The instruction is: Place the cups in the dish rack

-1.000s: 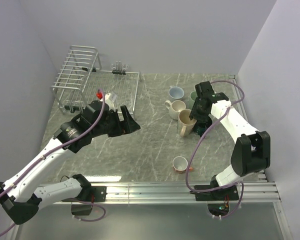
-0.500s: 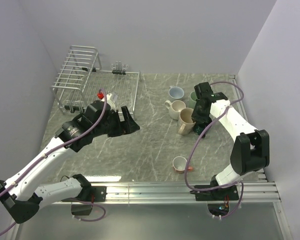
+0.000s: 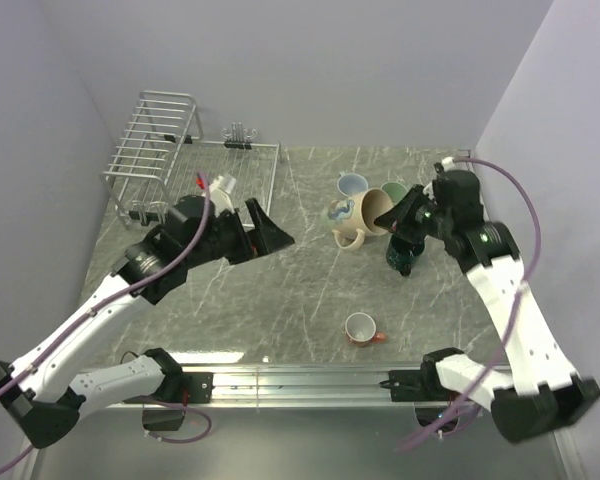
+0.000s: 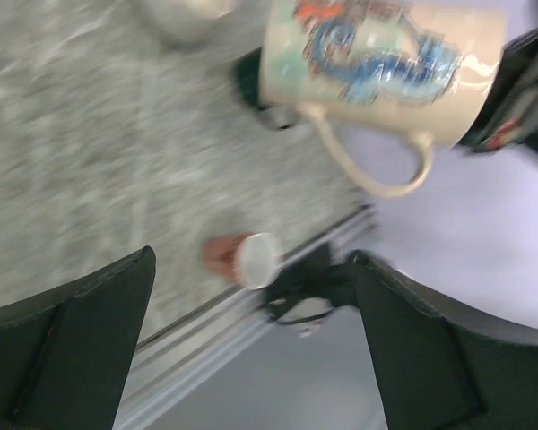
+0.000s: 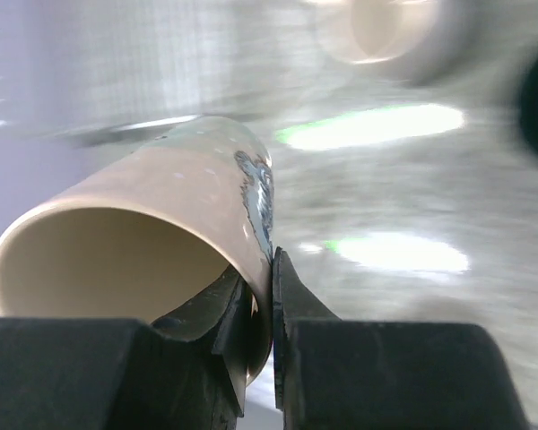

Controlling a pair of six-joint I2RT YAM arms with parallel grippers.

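Right wrist view: the rim of the beige cup (image 5: pixel 152 197) is pinched tight by the right gripper (image 5: pixel 271 269), with one finger inside the cup and one outside. The jaws are almost closed, because only the thin wall is between them. The cup is held on its side, with its mouth turned to the lower left of the frame.

In the top view the beige cup is seen up off the table (image 3: pixel 300 290), right of the middle, with its handle hanging down. It is likely gripped by the rim so that its body is left free to be taken or set down.

The left gripper (image 3: pixel 268 228) is spread as wide as it goes, and nothing is held in it. It is pointed at the beige cup, maybe so the cup can be passed over.

The rack (image 3: pixel 140 150) is at the upper left, well apart from the cups. No cup can be seen in the part that shows. The blue cup (image 3: pixel 352 183), green cup (image 3: pixel 393 190) and dark cup (image 3: pixel 402 252) are bunched near the right gripper. The red cup (image 3: pixel 360 327) is found alone, lower down.
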